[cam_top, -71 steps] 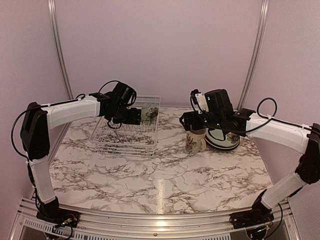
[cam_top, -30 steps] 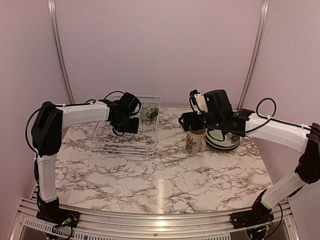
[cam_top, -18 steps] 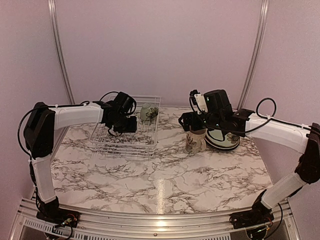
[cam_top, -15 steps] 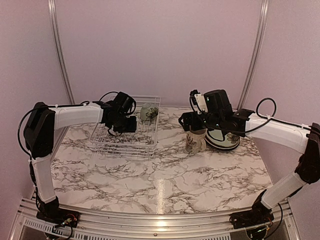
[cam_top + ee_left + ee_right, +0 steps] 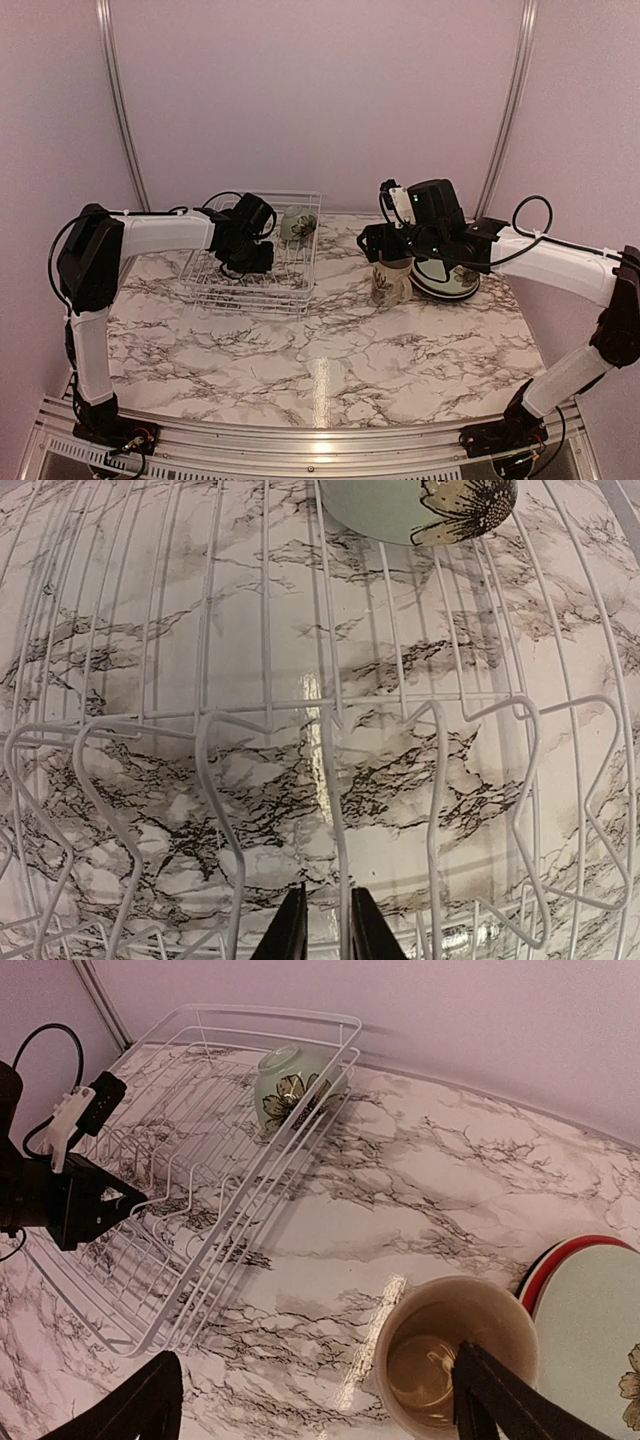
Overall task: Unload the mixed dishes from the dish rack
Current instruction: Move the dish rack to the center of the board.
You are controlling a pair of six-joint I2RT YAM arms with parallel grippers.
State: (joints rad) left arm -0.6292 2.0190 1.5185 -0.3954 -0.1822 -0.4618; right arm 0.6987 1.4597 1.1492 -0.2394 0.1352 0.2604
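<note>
The marble table [image 5: 330, 370] carries everything, as before. On its left part stands the white dish rack [image 5: 245, 297], and it has not moved. My left arm has moved down inside the rack. A moment ago its tip was higher up, and now it hangs over the middle tines.

On the right side the pale green plate [image 5: 590, 1330] lies on the cream plate [image 5: 535, 1265], whose striped rim shows under it. Just beside them the cream mug [image 5: 450, 1360] stands upright. The small green bowl [image 5: 285, 1085] is still in the far right corner of the rack, tipped on its side.

My right fingers [image 5: 140, 1405] are spread wide above the mug, the same as before. My left fingers [image 5: 292, 935] are narrow, with only a small gap. One rack wire runs toward this gap, and I cannot tell if they pinch it.
</note>
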